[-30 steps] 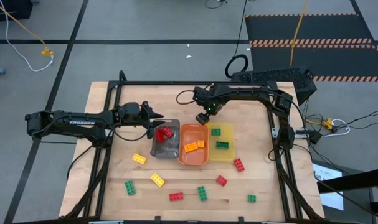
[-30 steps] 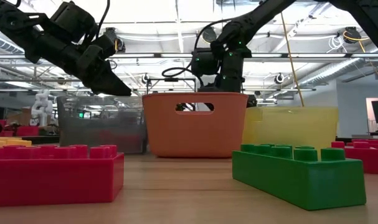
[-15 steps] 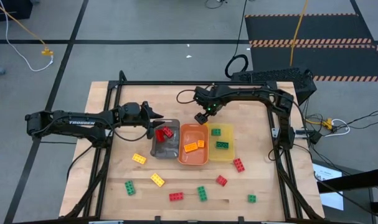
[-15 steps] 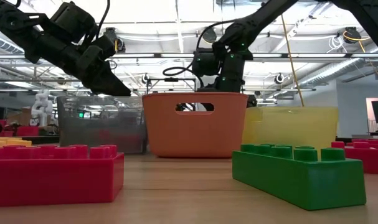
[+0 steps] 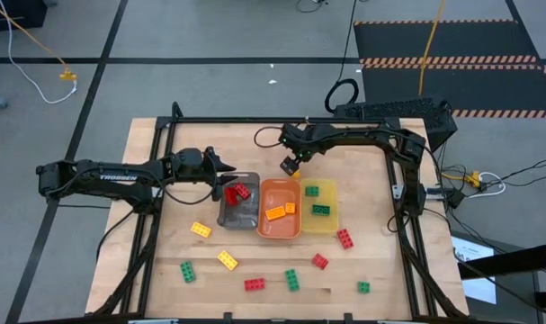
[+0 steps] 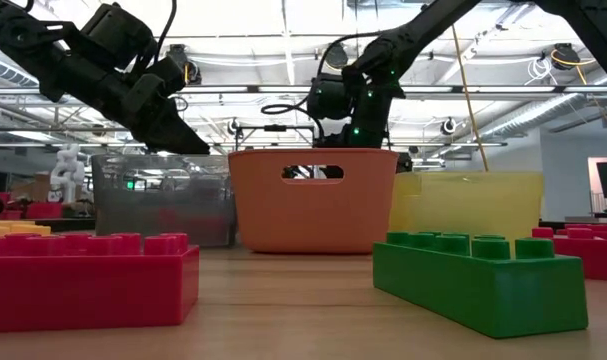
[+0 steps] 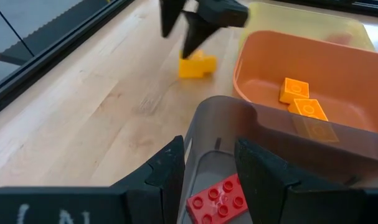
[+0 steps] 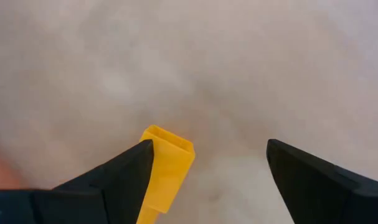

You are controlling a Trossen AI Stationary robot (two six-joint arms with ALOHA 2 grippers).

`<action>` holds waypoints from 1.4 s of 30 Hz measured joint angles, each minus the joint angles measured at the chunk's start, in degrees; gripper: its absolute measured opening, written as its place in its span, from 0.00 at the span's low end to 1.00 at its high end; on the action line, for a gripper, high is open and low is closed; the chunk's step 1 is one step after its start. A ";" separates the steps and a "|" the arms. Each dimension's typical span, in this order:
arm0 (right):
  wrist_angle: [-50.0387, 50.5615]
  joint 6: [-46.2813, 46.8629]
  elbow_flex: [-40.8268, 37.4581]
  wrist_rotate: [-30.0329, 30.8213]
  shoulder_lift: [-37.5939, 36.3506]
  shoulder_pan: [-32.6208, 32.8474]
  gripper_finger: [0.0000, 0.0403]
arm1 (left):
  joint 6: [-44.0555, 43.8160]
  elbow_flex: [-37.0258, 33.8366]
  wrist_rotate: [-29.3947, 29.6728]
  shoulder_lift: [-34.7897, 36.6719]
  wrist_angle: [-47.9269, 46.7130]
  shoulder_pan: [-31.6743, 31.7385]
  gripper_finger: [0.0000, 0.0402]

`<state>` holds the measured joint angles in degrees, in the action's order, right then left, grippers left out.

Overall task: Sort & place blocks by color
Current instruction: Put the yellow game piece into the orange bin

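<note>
Right end effector [image 5: 290, 166] now shifted off orange tray [image 5: 264, 227] rim, open around yellow block [image 7: 197, 64] on worktop [image 5: 156, 252] — grasp imminent; left end effector [image 5: 229, 168], open, unmoved over grey tray [image 5: 239, 216].

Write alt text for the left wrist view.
The left end effector hovers open above the grey tray, where a red block lies. Beside it, the orange tray holds two orange blocks. Farther off, the right end effector reaches down over a yellow block on the wooden table.

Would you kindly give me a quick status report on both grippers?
Right gripper open over small yellow plastic brick behind orange tray. Left gripper open above grey tray. Nothing in the way.
</note>
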<state>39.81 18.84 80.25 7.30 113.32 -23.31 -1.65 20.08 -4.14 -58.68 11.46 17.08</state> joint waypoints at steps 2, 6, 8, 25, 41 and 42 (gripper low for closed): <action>0.04 -0.53 0.00 0.60 -0.45 -0.71 0.75 | -0.02 0.00 0.00 -0.01 -0.23 0.02 0.36; 0.66 -0.96 -0.27 0.63 -2.68 -1.91 0.74 | -0.37 0.00 -0.02 -0.02 -0.54 0.01 0.36; 0.78 -1.12 -0.48 0.73 -4.31 -2.35 0.74 | -0.48 0.00 0.00 -0.02 -0.72 0.02 0.36; 4.36 5.42 -0.27 -5.14 -6.14 -1.39 0.74 | -1.05 0.00 0.11 -0.02 -0.85 -0.39 0.36; 2.63 4.81 -0.18 -5.41 0.07 -1.99 0.72 | -0.85 0.00 0.15 -0.02 -1.44 -0.39 0.36; 2.40 4.17 -0.17 -4.61 0.04 -1.97 0.70 | -0.83 0.00 0.15 -0.02 -1.46 -0.39 0.36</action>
<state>42.21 23.02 80.08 2.69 113.36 -25.28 -2.48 20.08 -3.99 -58.70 10.00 16.69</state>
